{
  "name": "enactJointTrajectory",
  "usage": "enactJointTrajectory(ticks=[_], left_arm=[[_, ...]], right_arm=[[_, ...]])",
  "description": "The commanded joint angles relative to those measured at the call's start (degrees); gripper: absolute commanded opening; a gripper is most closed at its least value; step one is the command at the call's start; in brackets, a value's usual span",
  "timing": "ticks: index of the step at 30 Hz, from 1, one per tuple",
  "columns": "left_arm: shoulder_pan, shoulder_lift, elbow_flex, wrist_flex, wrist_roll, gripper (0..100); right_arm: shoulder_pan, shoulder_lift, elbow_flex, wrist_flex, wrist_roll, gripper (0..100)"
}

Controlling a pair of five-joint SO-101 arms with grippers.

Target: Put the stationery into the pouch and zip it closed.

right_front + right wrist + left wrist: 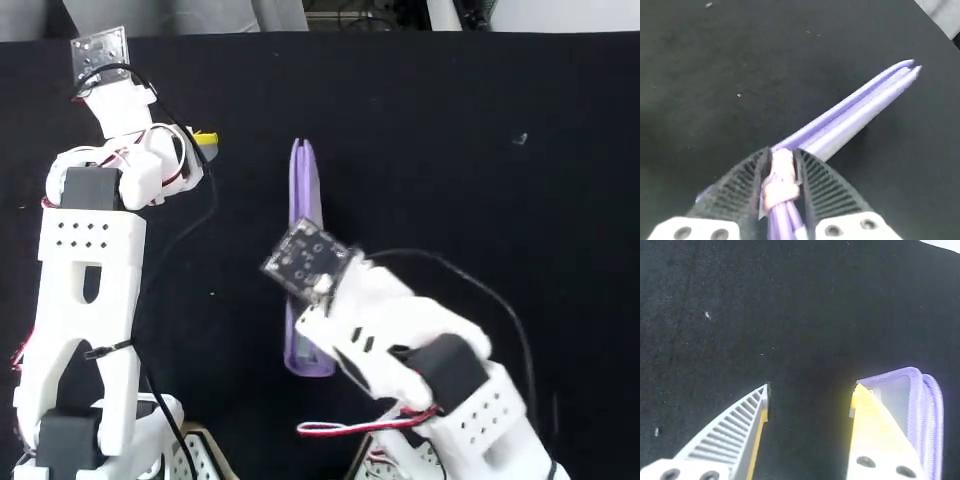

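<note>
The right arm (400, 340) is covering the middle of the purple pouch (303, 180). Pinched in the right gripper (782, 162), a pale pink piece (780, 182) is blurring past telling what it is. Just beside the left gripper (810, 390), its yellow finger (875, 430) and the picture's edge are cutting the pouch (920, 405) off.

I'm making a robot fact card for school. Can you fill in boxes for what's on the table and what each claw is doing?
Surface: black table
Main thing: purple pouch, long and thin from above, held upright between the two arms
Left claw: left gripper open, holding nothing, close beside one end of the pouch
Right claw: right gripper shut on a pink piece at the pouch's edge
What the pink piece is: maybe the zip pull, cannot tell
Zip: cannot tell whether it is closed
</note>
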Motion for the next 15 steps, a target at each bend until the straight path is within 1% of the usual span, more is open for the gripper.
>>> enactJointTrajectory(ticks=[1, 8, 11, 15], left_arm=[[-0.57, -0.7, -0.4, -0.79, -2.37, 27], [-0.84, -1.41, 2.24, -1.05, -14.95, 27], [-2.68, -1.41, 2.42, -1.05, -19.25, 27], [-6.64, -1.41, 2.15, -1.14, -23.03, 27]], right_arm=[[-2.64, 0.13, 4.26, -4.22, 0.35, 1.1], [-10.9, 0.13, 12.79, -12.04, 0.26, 1.1], [-11.87, 0.13, 13.49, -12.4, 0.26, 1.1], [-11.69, 0.13, 13.58, -12.48, 0.26, 1.1]])
